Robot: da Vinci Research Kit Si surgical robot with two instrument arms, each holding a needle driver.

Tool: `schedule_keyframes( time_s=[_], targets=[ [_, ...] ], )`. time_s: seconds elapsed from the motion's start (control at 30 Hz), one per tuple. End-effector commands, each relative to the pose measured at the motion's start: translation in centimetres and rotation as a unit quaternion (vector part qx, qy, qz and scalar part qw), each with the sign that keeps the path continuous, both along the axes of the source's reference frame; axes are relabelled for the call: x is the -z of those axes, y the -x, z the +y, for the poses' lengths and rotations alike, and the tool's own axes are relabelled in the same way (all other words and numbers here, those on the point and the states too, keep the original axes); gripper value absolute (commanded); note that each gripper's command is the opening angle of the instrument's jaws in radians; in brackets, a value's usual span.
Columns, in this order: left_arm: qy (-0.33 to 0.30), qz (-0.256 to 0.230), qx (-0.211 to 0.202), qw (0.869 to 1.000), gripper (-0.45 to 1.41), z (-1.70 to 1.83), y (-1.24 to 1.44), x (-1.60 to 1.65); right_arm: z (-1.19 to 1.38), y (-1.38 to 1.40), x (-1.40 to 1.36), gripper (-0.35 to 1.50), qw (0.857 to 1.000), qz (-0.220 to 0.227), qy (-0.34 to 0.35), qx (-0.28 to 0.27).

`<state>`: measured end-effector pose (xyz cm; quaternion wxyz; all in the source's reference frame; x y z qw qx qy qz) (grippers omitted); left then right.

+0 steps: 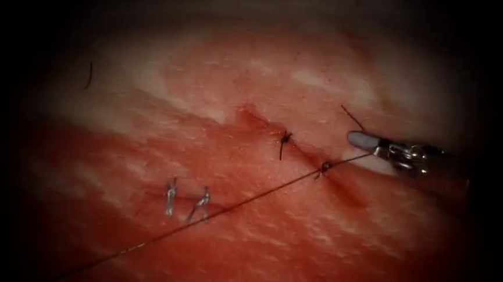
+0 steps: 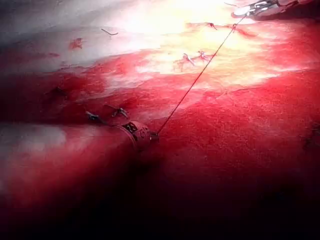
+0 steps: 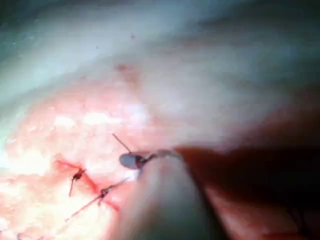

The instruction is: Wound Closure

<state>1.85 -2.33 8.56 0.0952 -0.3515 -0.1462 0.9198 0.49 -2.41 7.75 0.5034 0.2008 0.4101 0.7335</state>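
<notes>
The right claw (image 1: 361, 141) sits just to the right of the cut (image 1: 298, 147), its two halves pressed together, a short dark tail of thread (image 1: 352, 116) poking up and away from its tip. It looks clamped on that thread end, though the grip itself is too small to be sure of. A long thread (image 1: 230, 205) runs taut from the lower knot (image 1: 324, 167) on the cut, slanting down and to the left across the tissue (image 1: 255, 83) and out toward the dark edge. Up the cut from there sits another knot (image 1: 286, 138) with a short tail hanging down. Left of the cut, two pale stitches (image 1: 186, 201) stand side by side in the tissue, with the taut thread passing just below them.

From the left wrist camera, the left claw (image 2: 152, 135) lies low against the red, wet tissue with the taut thread leading straight into its tip; it appears clamped on that thread, the halves hidden behind the wrist. The same line climbs away to the right claw (image 2: 250, 8) far off.

I can't make out the needle anywhere. A loose cut end of thread (image 1: 88, 75) lies on pale tissue well to the left.
</notes>
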Motion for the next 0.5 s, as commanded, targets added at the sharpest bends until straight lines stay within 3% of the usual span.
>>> schedule_keyframes(
  time_s=[0.03, 0.27, 0.5],
  targets=[
    [-0.005, -0.002, 0.003, 1.000, -0.45, -0.07, 0.05, -0.07, 0.02, -0.07, -0.13, -0.35, 1.000, -0.004, 0.004, 0.004],
    [-0.016, -0.006, 0.011, 1.000, -0.45, -0.27, -0.01, -0.19, 0.04, -0.04, -0.30, -0.35, 1.000, -0.017, 0.007, 0.015],
    [-0.023, -0.010, 0.012, 1.000, -0.45, -0.29, -0.02, -0.23, 0.03, -0.04, -0.31, -0.35, 1.000, -0.012, 0.007, 0.019]
  ],
)
